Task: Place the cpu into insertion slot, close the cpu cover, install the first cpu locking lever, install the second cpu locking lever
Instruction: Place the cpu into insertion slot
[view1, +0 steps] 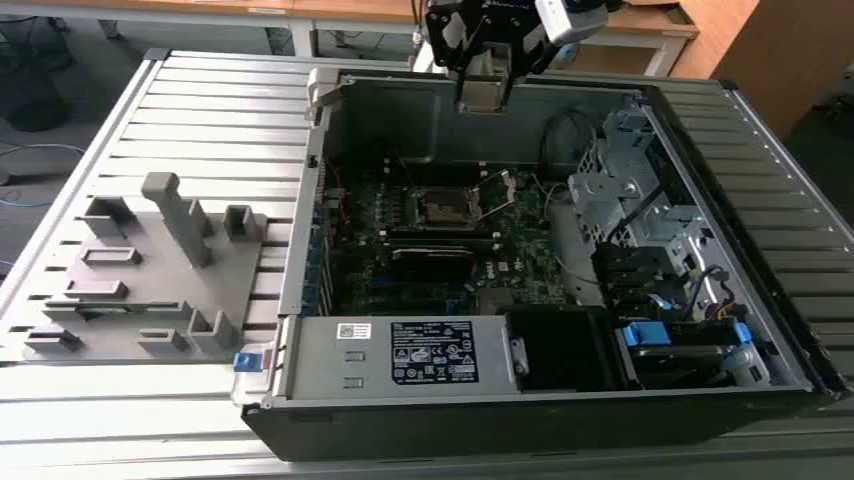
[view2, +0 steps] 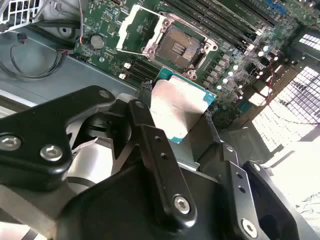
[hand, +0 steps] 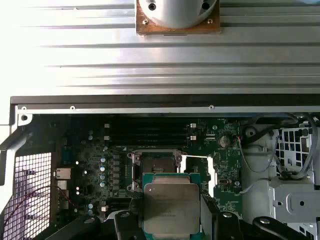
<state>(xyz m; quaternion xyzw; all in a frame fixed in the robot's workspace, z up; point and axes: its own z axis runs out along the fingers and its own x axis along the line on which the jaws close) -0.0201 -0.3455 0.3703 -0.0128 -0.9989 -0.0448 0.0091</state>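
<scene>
In the exterior view, the gripper (view1: 481, 92) hangs above the far wall of the open computer case (view1: 307, 330), well above the motherboard (view1: 400, 265). A pale piece sits between its fingers there, probably the cpu, though that view is too coarse to be sure.

Both wrist views settle it. The cpu (view2: 181, 100) (hand: 171, 202) is clamped at two opposite edges between the black fingers (view2: 150, 135) (hand: 222, 222), its dull metal top facing the cameras and its green border showing all round.

The insertion slot (view2: 176, 46) (view1: 441, 208) is bare, its dark centre uncovered. It lies below the cpu and apart from it. The cpu cover (view2: 125, 31) (hand: 214, 172) is flipped open, standing off one side of the slot.

In the first wrist view, the cpu overlaps the near edge of the slot (hand: 155, 162), and the memory slots (hand: 145, 132) run just beyond it.

In the exterior view, the drive cage (view1: 627, 190) lies to the right of the slot and the power supply (view1: 400, 352) nearer the camera. Open board surrounds the slot itself. A grey fixture tray (view1: 134, 270) lies outside the case on the exterior view's left.
</scene>
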